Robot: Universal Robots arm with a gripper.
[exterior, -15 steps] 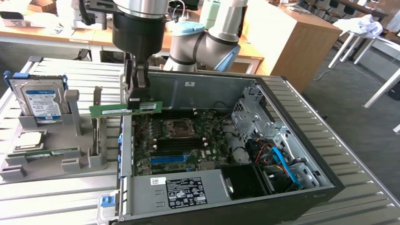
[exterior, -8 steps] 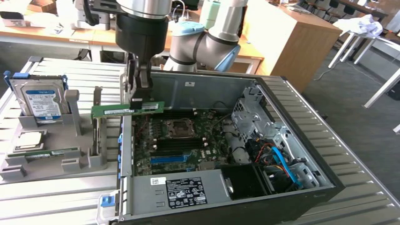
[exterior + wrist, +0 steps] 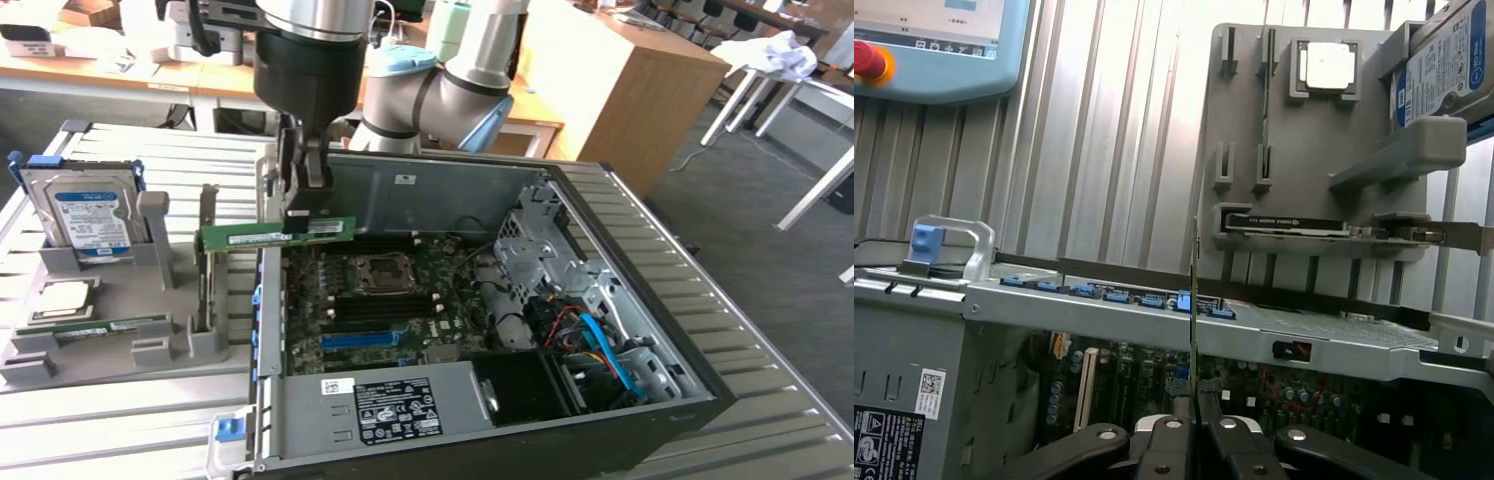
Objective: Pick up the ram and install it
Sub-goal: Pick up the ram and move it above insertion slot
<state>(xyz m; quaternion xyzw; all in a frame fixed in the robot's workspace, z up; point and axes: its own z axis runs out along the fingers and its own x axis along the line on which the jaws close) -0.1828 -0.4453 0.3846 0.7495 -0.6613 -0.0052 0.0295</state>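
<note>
Green circuit board is what the ram is made of. It is judged to be light and stiff along its length, yet thin enough to be cracked if it is bent or twisted. The small chips and the contact edge are best left untouched. A hold is best taken on the two flat faces, near the upper long edge and towards the middle, so that the stick hangs level.

The ram is seen as a long, narrow strip with a white sticker on its face, lying level in the exterior view and edge-on as a thin line in the wrist view. The gripper is clenched on it, the fingers pinched against its faces. The ram is held in the air over the side wall of the open computer case, between the grey holder and the motherboard.
</note>
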